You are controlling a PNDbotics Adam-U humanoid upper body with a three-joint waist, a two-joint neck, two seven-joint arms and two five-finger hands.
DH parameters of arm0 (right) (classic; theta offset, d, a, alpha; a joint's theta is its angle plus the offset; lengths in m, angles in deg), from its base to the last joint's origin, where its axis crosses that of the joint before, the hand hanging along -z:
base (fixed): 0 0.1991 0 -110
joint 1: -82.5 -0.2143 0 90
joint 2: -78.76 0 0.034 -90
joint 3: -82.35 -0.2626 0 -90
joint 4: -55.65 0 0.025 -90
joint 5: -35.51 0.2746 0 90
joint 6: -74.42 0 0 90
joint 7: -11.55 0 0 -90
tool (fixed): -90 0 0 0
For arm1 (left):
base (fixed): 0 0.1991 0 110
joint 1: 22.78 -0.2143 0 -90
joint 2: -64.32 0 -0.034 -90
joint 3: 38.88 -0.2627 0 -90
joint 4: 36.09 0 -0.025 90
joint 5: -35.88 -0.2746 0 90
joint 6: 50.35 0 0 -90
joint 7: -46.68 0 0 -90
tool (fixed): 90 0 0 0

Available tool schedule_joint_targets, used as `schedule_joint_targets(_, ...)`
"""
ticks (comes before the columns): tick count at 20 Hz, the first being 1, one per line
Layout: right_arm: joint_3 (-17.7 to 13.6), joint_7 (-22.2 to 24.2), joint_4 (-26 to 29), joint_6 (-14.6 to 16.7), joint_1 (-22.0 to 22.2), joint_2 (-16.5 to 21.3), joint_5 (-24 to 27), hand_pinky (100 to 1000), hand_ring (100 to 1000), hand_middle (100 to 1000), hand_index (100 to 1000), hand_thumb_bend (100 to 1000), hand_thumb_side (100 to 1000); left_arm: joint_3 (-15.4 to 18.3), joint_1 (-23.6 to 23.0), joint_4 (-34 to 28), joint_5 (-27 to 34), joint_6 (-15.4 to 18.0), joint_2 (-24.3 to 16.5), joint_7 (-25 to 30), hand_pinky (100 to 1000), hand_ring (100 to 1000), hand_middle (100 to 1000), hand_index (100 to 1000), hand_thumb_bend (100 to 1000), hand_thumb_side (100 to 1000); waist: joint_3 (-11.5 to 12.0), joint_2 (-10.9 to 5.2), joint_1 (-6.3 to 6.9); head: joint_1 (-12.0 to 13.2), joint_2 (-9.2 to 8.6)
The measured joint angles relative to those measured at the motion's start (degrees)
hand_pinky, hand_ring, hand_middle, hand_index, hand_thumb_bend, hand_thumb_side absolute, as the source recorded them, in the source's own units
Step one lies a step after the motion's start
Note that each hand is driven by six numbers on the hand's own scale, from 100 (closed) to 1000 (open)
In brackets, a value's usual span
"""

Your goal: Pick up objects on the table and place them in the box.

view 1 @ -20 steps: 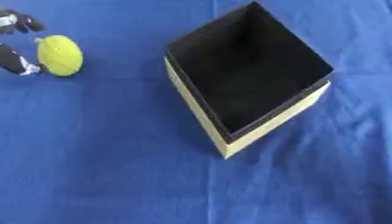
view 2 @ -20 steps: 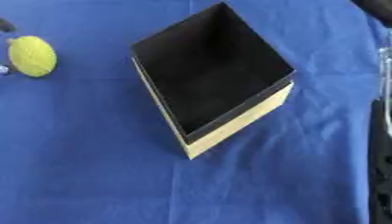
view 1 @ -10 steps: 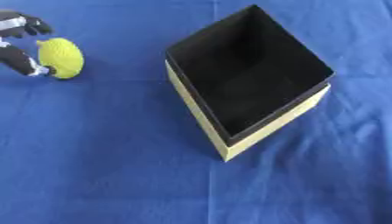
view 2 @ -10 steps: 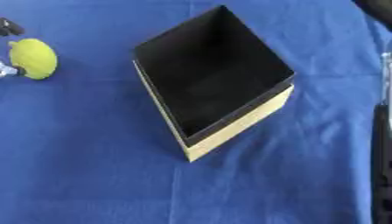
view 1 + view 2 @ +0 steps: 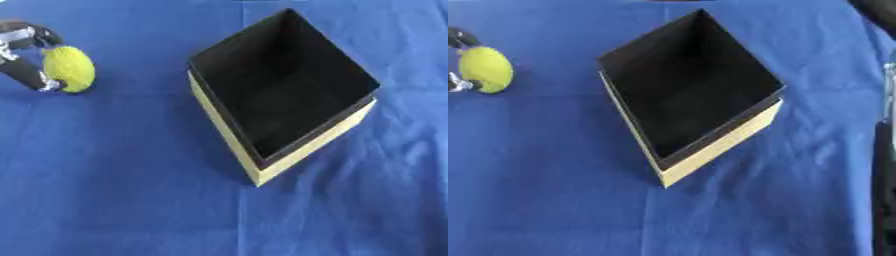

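We are at the grasp step on the first item. Our left hand (image 5: 24, 55) is entering from the left edge, its fingers (image 5: 28, 76) curling round a yellow-green ball (image 5: 69, 68) with a rough, dimpled skin. One dark finger is lying over the top of the ball, another is running under its near-left side, so the ball is sitting pinched between them. We cannot tell whether it is off the cloth yet; it is casting a shadow close beside itself, so we are judging it at or just above the tabletop (image 5: 114, 200).

The box (image 5: 280, 95) is standing well to the right of the fingers, open at the top, black inside with pale tan outer walls, turned so that one corner is pointing toward us. Nothing is showing inside it.

Next move, as we are judging it: lifting the ball high enough to clear the near-left rim of the box, carrying it rightward, and letting go over the dark interior. The rim is the only thing standing in the path; the blue cloth between fingers and box is bare.

Our right hand is not showing; only a dark strip with a pale edge is lying along the right border of the right eye view.
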Motion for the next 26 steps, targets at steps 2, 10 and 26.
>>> schedule_joint_targets(2, 0.0, 0.0, 0.0, 0.0, 0.0, 0.0, 0.1, 852, 794, 616, 862, 100, 361, 0.0, 0.1, 0.6, -0.4, 0.1, 0.3, -0.1, 897, 913, 853, 902, 377, 100, 0.0, 0.00, 0.00, 0.0, 0.00)
schedule_joint_targets(10, 0.0, 0.0, 0.0, 0.0, 0.0, -0.1, 0.4, 853, 795, 616, 862, 100, 362, 0.4, 0.4, 2.1, -0.5, -0.1, 1.4, -1.3, 783, 819, 767, 848, 301, 100, -0.2, 0.00, 0.00, 0.2, -0.02)
schedule_joint_targets(26, -0.1, 0.0, 0.0, 0.0, 0.2, -0.5, 0.6, 853, 794, 616, 862, 100, 361, -0.4, -0.6, -7.4, 2.0, 0.3, 0.7, -6.6, 297, 491, 535, 650, 157, 100, 0.0, 0.00, 0.00, -0.7, 0.06)
